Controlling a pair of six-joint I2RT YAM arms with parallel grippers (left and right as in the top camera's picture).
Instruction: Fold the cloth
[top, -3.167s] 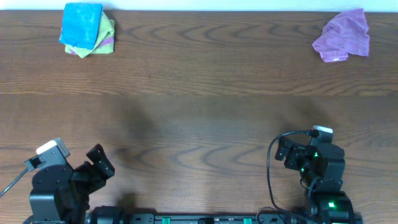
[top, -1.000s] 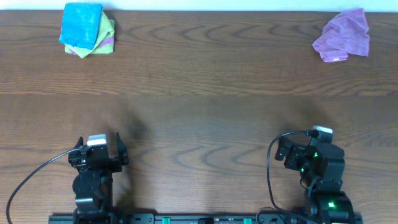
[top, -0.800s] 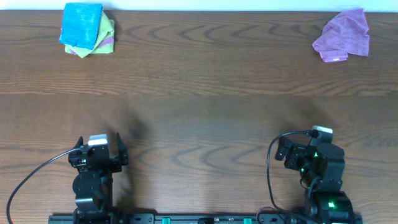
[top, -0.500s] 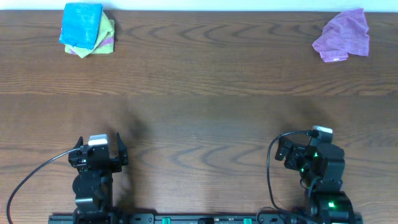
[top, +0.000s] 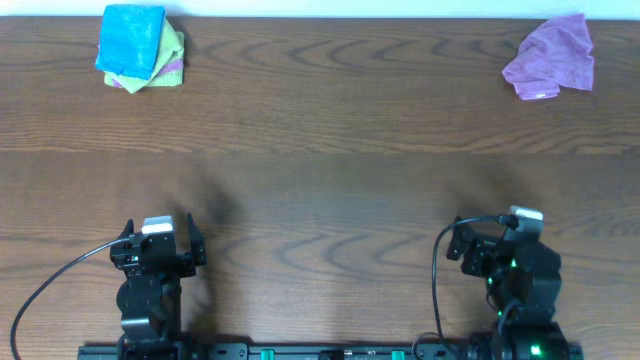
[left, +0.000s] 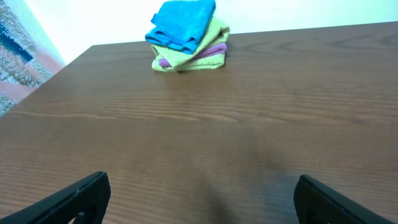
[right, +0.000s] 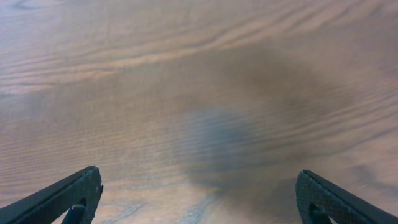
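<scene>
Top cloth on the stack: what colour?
The cloth is plain sky blue; left wrist view shows it best.

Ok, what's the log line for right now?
sky-blue fabric cloth: atop lime-green cloth | left claw: open | right claw: open

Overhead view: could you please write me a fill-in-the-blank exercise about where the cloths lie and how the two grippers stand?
1. Directly under the bright sky-blue soft fabric cloth lies a folded cloth whose colour is ____.
2. The crumpled purple fabric cloth lies near the far ____ corner of the brown wooden table.
3. The left gripper and the right gripper hold nothing, and both stand wide ____.

Missing words: lime-green; right; open
</scene>
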